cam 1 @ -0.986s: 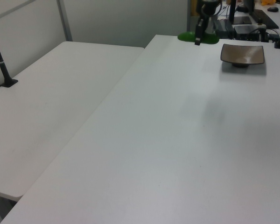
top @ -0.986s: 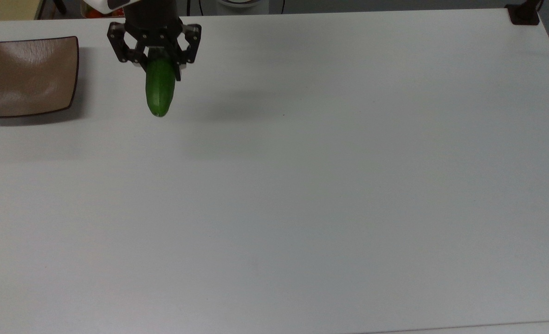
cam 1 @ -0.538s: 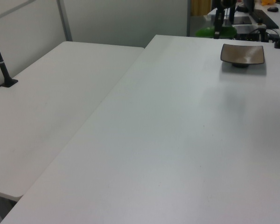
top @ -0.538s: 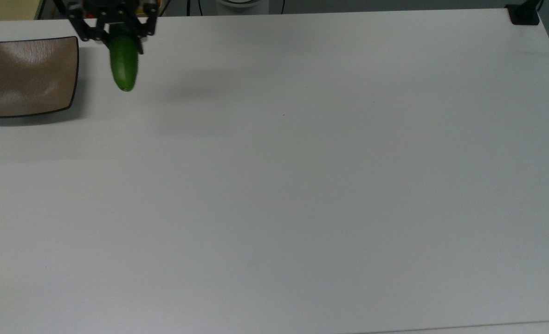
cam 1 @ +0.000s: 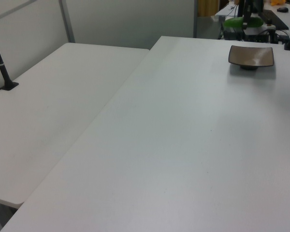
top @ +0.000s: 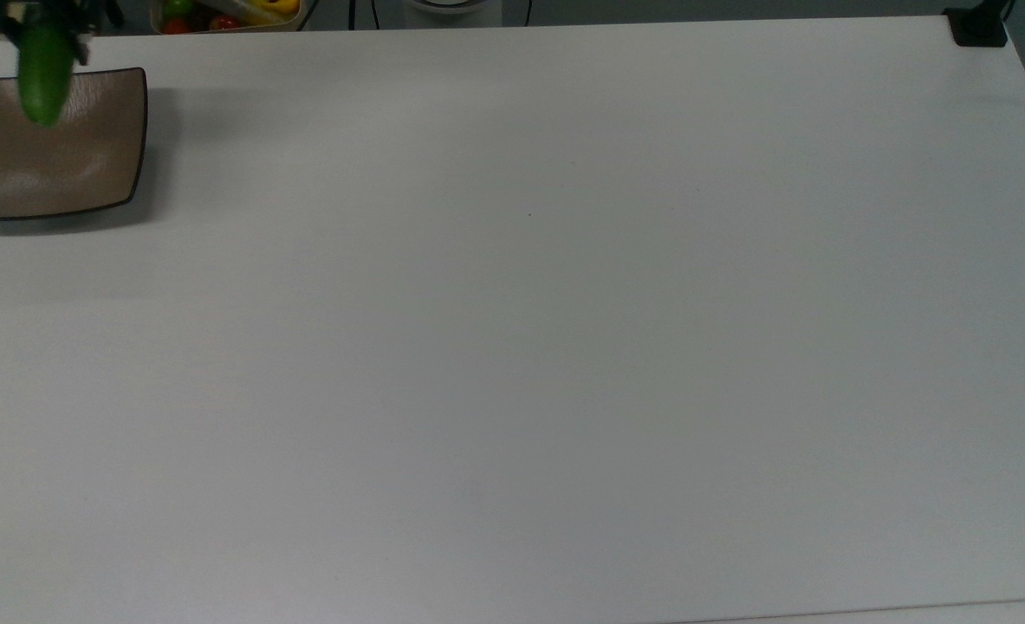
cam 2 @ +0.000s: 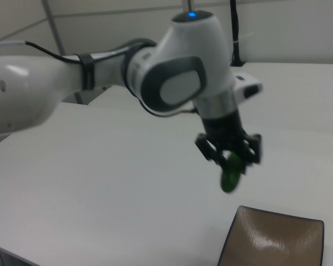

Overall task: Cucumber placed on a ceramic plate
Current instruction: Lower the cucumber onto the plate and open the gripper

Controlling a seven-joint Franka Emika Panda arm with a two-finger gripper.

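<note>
Hanging above the square, glossy taupe-brown ceramic plate (top: 61,165) at the top view's left, the short, smooth dark green cucumber (top: 44,74) sits clamped in the jaws of the gripper (cam 2: 228,154), above the white table (top: 512,347). It looks firm, light, and probably slippery; a mid-body hold suits it.

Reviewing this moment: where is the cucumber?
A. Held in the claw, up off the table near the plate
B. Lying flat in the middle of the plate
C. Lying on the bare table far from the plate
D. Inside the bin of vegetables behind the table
A. In the right view the claw grips the cucumber in the air, above and beside the ceramic plate; nothing lies on the plate.
</note>
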